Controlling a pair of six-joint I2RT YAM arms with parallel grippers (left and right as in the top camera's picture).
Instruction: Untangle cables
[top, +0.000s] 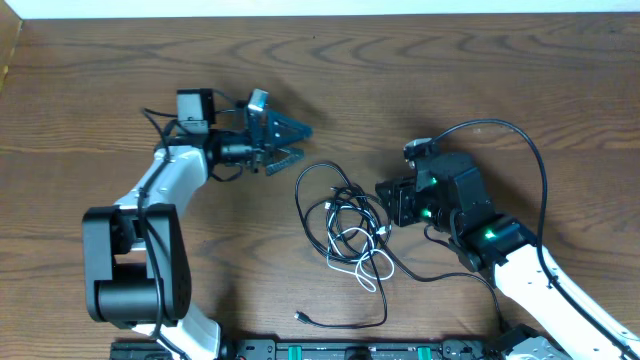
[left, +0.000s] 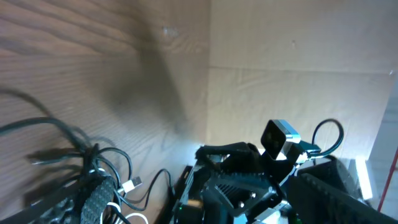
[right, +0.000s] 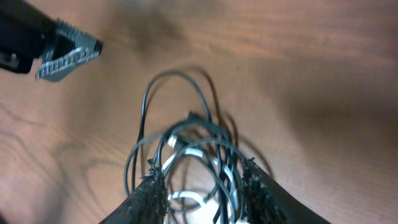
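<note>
While poised with right hand (right: 202, 200) parted astride the cables (right: 186, 143), pinches nothing; likely lining up on one loop. Holds left hand (top: 297, 142) spread wide nearby, presumably for counter-pull. Cables heaped mid-bench (top: 450, 60), between both hands.

Tangled cables (top: 345, 225) lie on the table (top: 450, 70).
Left tool (top: 298, 141) gapes wide, clear of them; right tool (top: 386, 208) sits at their edge.
</note>
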